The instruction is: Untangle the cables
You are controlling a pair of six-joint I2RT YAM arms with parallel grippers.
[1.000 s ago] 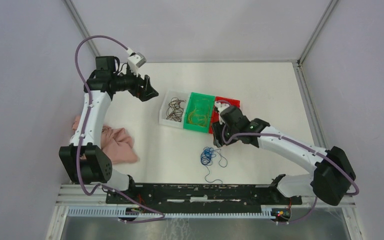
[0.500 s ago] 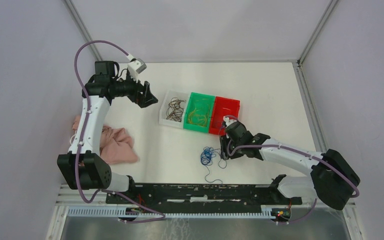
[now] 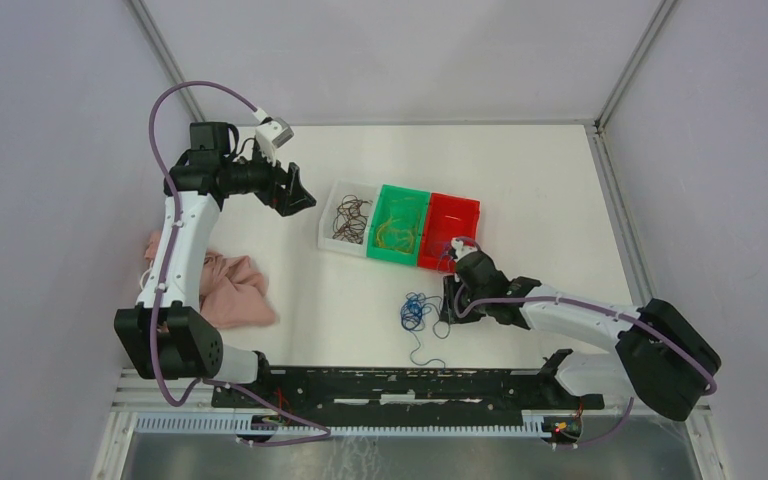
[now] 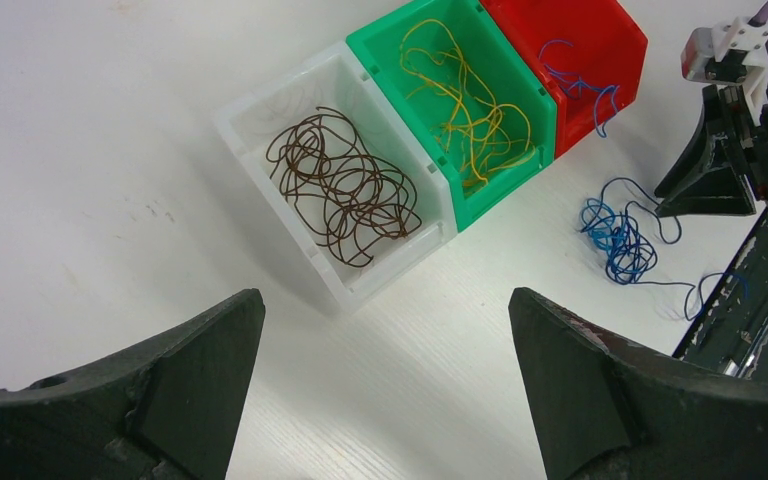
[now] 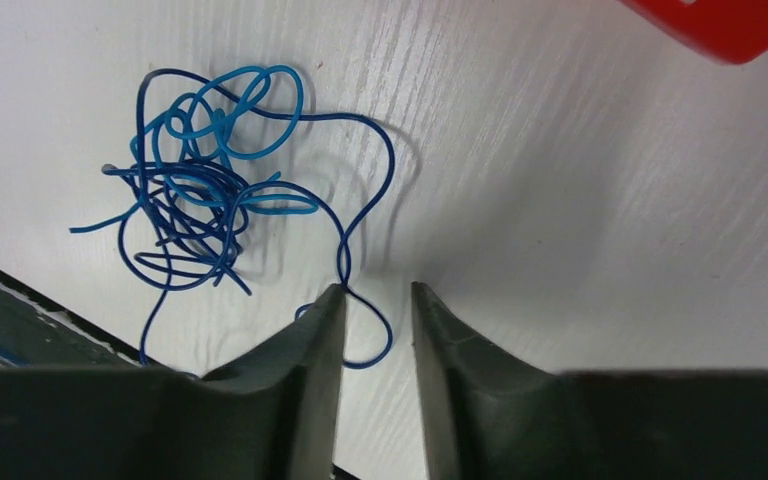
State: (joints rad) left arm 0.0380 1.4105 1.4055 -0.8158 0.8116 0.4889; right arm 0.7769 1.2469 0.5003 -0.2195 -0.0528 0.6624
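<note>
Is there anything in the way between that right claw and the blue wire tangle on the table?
Nothing visible. The right claw is down at the bare table right beside the blue tangle, and one strand of it loops into the gap between its jaws.

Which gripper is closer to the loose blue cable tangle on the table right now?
Right. The right gripper is low beside the blue cable tangle, its fingertips straddling one trailing loop. The left gripper hangs far off, beyond the white bin.
</note>
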